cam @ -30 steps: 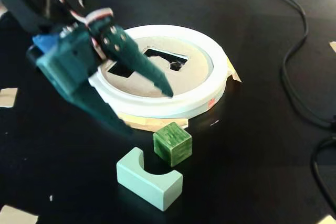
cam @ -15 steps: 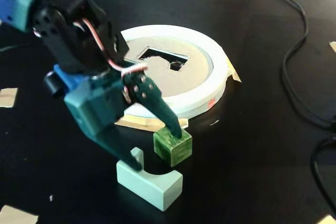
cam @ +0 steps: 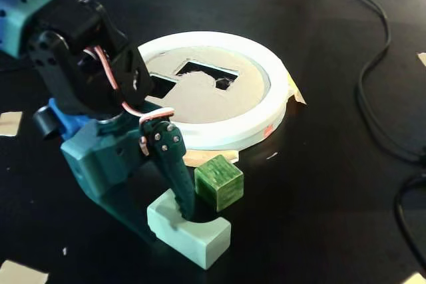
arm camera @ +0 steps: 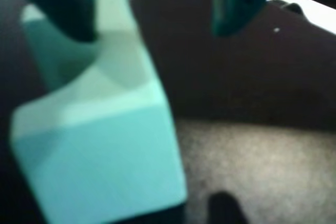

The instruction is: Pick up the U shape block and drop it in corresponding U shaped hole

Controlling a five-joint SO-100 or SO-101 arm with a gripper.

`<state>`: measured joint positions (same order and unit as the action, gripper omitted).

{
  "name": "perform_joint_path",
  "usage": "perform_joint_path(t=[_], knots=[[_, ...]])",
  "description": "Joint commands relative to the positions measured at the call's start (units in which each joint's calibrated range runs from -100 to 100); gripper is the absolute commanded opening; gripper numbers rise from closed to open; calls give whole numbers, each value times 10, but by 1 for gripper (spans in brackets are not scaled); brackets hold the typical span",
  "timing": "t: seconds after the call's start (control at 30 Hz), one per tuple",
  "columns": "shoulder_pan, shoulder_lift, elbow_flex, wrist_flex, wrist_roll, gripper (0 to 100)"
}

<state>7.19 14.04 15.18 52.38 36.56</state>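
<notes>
The pale mint-green U shape block (cam: 189,232) lies flat on the black worktop (cam: 319,184), at about 6 o'clock from the white-ringed tan cardboard disc (cam: 266,121). Its half-round notch faces 1 o'clock, toward the dark green wooden cube (cam: 219,181) that sits just beside it.

The teal two-finger gripper (cam: 163,221) is down at the block with its jaws apart. In the fixed view one finger reaches into the notch; the other drops by the flat back at the block's left end and is in view. The wrist view (arm camera: 152,19), blurred, shows one dark finger over the notched end of the block and the other off to the right above bare worktop, so nothing is clamped yet.

The block looks like painted wood or dense plastic: rigid, light and smooth-faced, so it should not deform, though it could slip or swivel under a weak pinch. The best hold is probably across the thin web behind the notch, one pad in the curve and one on the flat back. Closing off-centre may spin the block or nudge the cube.

The U shaped hole (cam: 200,71), a dark wide cutout with a rounded tab, opens in the disc at about 12 o'clock from the block, well apart from it. The block's notch would need to be turned to match the tab.
</notes>
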Motion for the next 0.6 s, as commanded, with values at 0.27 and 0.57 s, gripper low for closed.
perform_joint_path(t=[0.27,0.57], knots=[[-1,42,-47,3,0,28],[0,35,-47,5,0,27]])
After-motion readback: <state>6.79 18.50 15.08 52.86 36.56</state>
